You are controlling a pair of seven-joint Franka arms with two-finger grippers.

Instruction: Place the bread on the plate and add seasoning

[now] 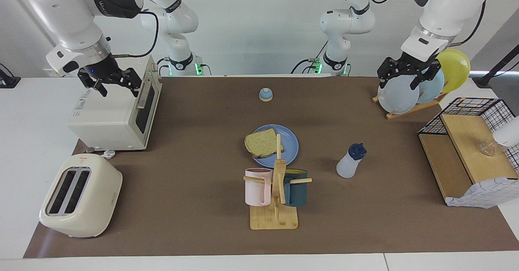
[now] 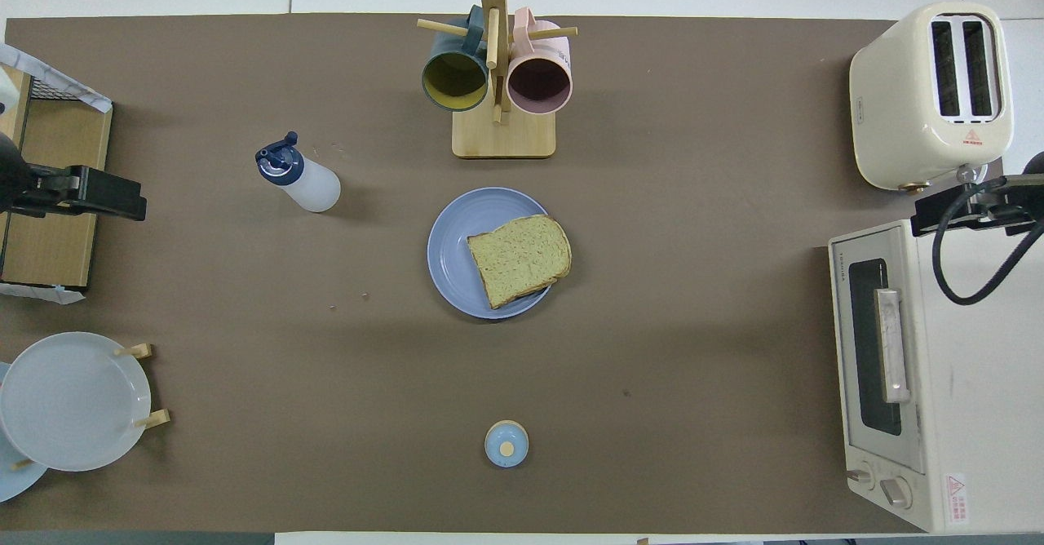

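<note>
Bread: you see the slice lying flat on the plate at mid-table, its crust overhanging the rim toward the right arm's end.
Plate: it sits on the brown mat, nearer to the robots than the mug rack.
Seasoning: your bottle stands on the mat toward the left arm's end of the table, well apart from the plate; its cap leans a little.
Left gripper: look at the left gripper, up in the air near the wooden crate; its fingers are spread wide and hold nothing.
Right gripper: the right gripper hangs over the toaster oven, fingers wide apart, empty.
Facing view only: you get both grippers whole here, and the mug rack's post hides part of the bread.
Overhead view only: you see the whole slice unobstructed, but only a dark piece of each gripper at the picture's edges.
Bell: it sits near the table's edge by the robots.
</note>
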